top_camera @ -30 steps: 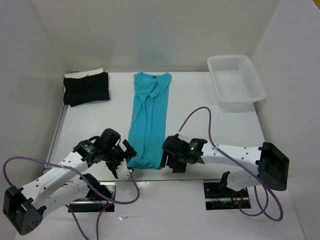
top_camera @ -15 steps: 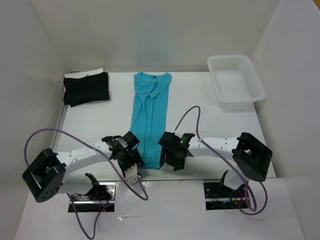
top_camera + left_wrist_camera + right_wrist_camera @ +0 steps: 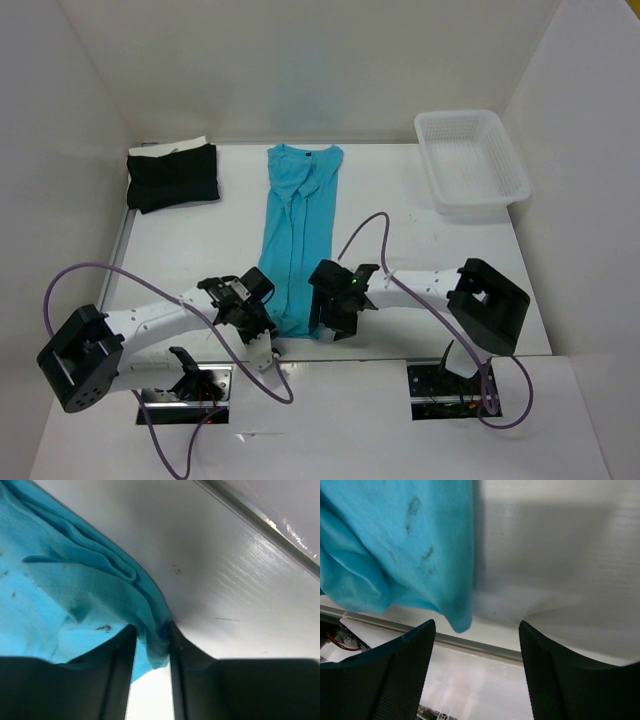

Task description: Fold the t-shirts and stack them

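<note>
- My left jaws are closing on the near left corner of the turquoise t-shirt point(image 3: 75, 595).
- My right jaws stand apart, empty, at its other near corner.
- It lies as a long strip on the counter point(image 3: 400, 250).

T-shirts: we count three on the surface point(image 3: 400, 190).
Turquoise t-shirt point(image 3: 298, 235): one, left of the basket point(image 3: 470, 208).
Black t-shirt point(image 3: 173, 177): one, farther left of the basket.
Cream-white t-shirt point(image 3: 180, 146): one; we see only its edge, under the black t-shirt.
Basket: one.
Arms: two, the left arm point(image 3: 160, 318) and the right arm point(image 3: 420, 288).
Purple cables: two, the left cable point(image 3: 70, 278) and the right cable point(image 3: 365, 225).
</note>
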